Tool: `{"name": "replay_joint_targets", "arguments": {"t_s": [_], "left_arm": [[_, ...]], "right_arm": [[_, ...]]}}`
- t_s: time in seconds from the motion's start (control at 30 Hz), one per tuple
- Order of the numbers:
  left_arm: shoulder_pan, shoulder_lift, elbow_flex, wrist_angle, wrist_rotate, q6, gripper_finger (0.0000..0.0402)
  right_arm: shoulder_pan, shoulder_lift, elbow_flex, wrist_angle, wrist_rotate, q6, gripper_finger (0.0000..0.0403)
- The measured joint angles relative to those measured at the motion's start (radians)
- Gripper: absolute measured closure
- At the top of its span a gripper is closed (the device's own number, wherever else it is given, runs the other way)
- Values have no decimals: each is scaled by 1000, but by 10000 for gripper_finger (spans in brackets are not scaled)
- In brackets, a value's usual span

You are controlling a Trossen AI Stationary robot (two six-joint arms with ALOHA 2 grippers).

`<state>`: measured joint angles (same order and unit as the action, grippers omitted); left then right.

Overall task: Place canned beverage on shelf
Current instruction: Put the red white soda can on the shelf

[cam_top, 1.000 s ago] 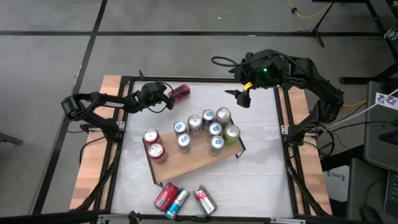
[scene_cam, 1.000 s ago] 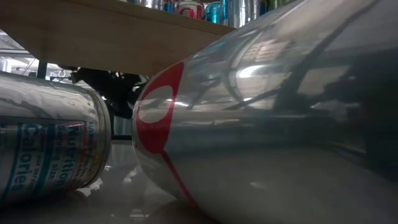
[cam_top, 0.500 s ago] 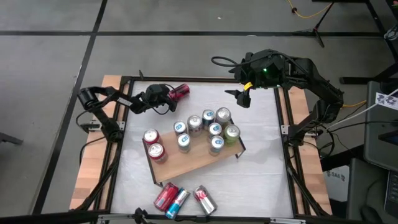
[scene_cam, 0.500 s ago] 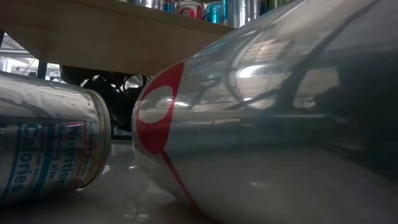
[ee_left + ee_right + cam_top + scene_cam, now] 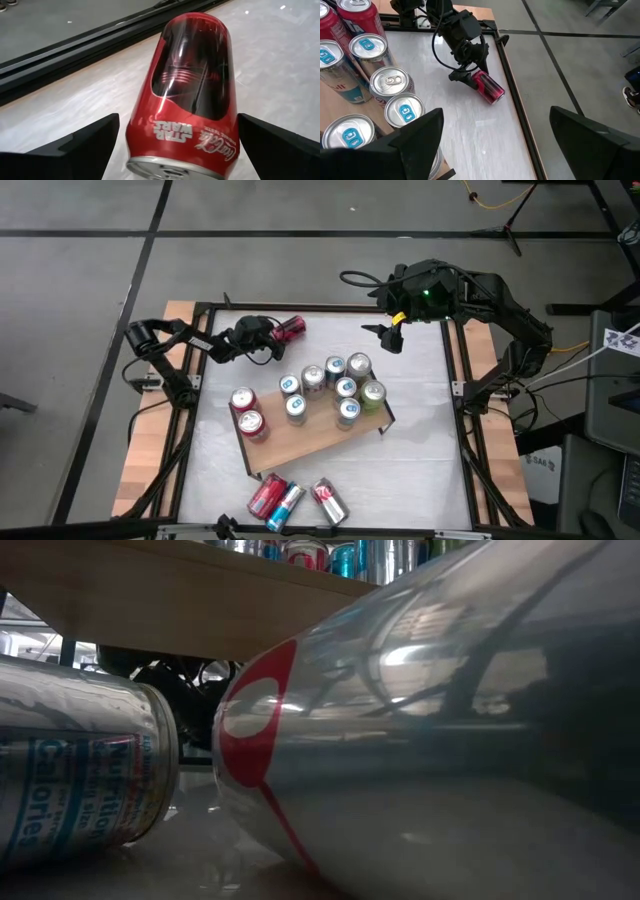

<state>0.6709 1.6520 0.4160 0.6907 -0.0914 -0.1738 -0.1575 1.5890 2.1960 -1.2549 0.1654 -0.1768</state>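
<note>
Filling the shelf (image 5: 300, 442) looks well under way: ten cans stand upright on its flat light-brown wooden board, eight clustered toward one end and two red-topped ones apart at the other, leaving bare wood along the near edge. Four cans are left, by my judgement. Three lie on their sides on the white tabletop (image 5: 420, 450) in front of the shelf, smooth metal cylinders, one silver with a red mark (image 5: 420, 730), one with blue print (image 5: 80, 780). The fourth, a glossy red can (image 5: 290, 328), lies on its side at the table's far edge between the spread, released fingers of the left gripper (image 5: 272, 336), not yet clenched. The right gripper (image 5: 388, 332) waits at the far right, fingers apart, holding nothing
</note>
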Motion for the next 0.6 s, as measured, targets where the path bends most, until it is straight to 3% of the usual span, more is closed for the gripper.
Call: {"name": "replay_joint_targets", "arguments": {"t_s": [0.6], "left_arm": [[0,0,0,1,-22,0,9]], "right_arm": [[0,0,0,0,1,0,47]]}}
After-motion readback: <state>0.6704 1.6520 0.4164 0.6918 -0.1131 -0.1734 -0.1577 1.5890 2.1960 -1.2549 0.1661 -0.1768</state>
